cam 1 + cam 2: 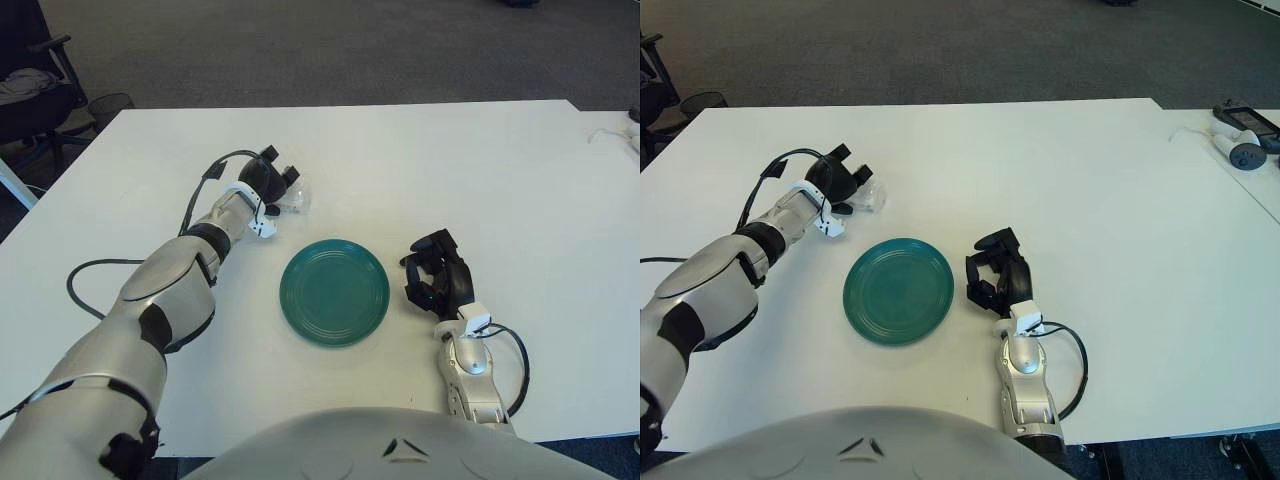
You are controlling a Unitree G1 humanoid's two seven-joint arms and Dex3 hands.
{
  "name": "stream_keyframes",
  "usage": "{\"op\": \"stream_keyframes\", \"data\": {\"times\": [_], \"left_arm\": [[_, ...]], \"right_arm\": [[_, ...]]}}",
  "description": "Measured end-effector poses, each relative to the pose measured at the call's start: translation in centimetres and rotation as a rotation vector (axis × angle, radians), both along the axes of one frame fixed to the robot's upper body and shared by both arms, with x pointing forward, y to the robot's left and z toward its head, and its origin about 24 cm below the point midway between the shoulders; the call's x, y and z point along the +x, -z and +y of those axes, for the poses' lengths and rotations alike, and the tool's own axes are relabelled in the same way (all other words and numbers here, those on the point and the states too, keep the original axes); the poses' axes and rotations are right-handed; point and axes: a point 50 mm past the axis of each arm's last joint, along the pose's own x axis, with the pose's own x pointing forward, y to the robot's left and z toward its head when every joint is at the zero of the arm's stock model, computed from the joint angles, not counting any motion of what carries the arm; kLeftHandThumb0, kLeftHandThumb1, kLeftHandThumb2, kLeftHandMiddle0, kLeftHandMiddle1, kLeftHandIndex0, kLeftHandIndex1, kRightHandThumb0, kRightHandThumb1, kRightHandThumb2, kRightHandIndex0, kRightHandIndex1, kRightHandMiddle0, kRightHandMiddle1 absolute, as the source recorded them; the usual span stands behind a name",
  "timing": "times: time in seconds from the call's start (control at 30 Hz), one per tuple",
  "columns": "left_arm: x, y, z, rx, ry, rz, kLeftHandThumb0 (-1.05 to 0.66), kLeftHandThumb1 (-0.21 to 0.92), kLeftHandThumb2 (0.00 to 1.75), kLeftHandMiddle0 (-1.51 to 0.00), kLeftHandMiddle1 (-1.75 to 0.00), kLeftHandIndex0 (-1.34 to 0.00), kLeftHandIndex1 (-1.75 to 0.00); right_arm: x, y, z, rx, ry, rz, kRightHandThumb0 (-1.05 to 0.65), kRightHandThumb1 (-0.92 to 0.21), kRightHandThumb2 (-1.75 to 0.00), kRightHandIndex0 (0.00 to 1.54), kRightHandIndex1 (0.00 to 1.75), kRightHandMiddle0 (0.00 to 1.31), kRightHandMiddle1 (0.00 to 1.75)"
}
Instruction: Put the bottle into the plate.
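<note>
White tabletop (480, 160), seen from above. Green plate (334, 291) sits near the front centre, bare inside.

Left hand (272, 184) is extended to the far left of the plate, up and away from its rim. Its dark fingers (290, 174) are spread open beside a small clear bottle (297, 198); the bottle lies on its side at the hand's right edge, low at the tabletop, though whether it touches the surface cannot be told. Only the bottle's rounded end shows past the fingers. Bottle is well apart from the plate, not in it. A black cable (215, 168) loops over the left wrist.

Right hand (437, 273) shows just right of the plate, close to its rim but apart from it. Fingers curled loosely inward, holding nothing. A cable (515, 360) loops beside the right forearm near the front edge.

Far right of the tabletop: a white handheld device (1238, 150) and a dark one (1248, 120) behind it, well away from both hands. Left background, off the tabletop: a dark office chair (35, 85) on grey carpet.
</note>
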Motion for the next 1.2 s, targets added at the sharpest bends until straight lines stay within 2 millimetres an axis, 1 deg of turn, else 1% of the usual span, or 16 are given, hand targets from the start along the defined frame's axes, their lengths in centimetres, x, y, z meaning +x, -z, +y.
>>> {"op": "stream_keyframes", "data": {"times": [0.03, 0.13, 0.23, 0.33, 0.53, 0.73, 1.03, 1.2], "left_arm": [[-0.01, 0.02, -0.08, -0.015, -0.003, 0.006, -0.49, 0.56, 0.93, -0.78, -1.73, -0.49, -1.62], [-0.06, 0.07, -0.27, -0.06, -0.011, 0.024, -0.46, 0.51, 1.0, -0.81, -1.74, -0.53, -1.64], [-0.14, 0.15, -0.26, -0.106, -0.028, 0.041, -0.46, 0.42, 1.16, -0.84, -1.74, -0.55, -1.72], [-0.18, 0.22, -0.23, -0.147, -0.048, 0.052, -0.46, 0.39, 1.21, -0.88, -1.75, -0.56, -1.74], [-0.19, 0.27, -0.19, -0.197, -0.081, 0.065, -0.45, 0.38, 1.23, -0.98, -1.75, -0.56, -1.75], [-0.09, 0.24, -0.3, -0.238, -0.12, 0.083, -0.45, 0.38, 1.23, -1.03, -1.75, -0.55, -1.75], [0.07, 0.12, 0.08, -0.342, -0.207, 0.117, -0.44, 0.4, 1.21, -1.05, -1.75, -0.54, -1.75], [0.05, 0.15, 0.49, -0.393, -0.242, 0.126, -0.45, 0.38, 1.24, -1.03, -1.75, -0.56, -1.75]], "right_arm": [[0.0, 0.01, 0.0, 0.0, 0.0, 0.0, 0.0, -0.63, -0.86, 0.44, 1.5, 0.3, 1.75], [-0.01, 0.01, -0.01, -0.001, 0.0, 0.001, 0.0, -0.63, -0.86, 0.43, 1.5, 0.31, 1.74], [-0.01, 0.0, -0.02, -0.002, 0.002, -0.001, 0.0, -0.62, -0.87, 0.44, 1.52, 0.3, 1.73], [-0.01, 0.0, -0.04, -0.002, 0.006, -0.001, 0.0, -0.6, -0.9, 0.47, 1.54, 0.29, 1.72], [0.02, -0.01, -0.03, -0.002, 0.007, -0.006, -0.01, -0.58, -0.93, 0.48, 1.53, 0.3, 1.73], [0.0, 0.02, -0.04, -0.002, 0.008, -0.009, -0.01, -0.58, -0.93, 0.48, 1.53, 0.29, 1.74], [0.0, 0.03, -0.03, -0.002, 0.007, -0.011, -0.01, -0.58, -0.94, 0.5, 1.55, 0.28, 1.71], [0.0, 0.02, -0.03, -0.002, 0.007, -0.016, -0.01, -0.58, -0.94, 0.5, 1.55, 0.28, 1.71]]}}
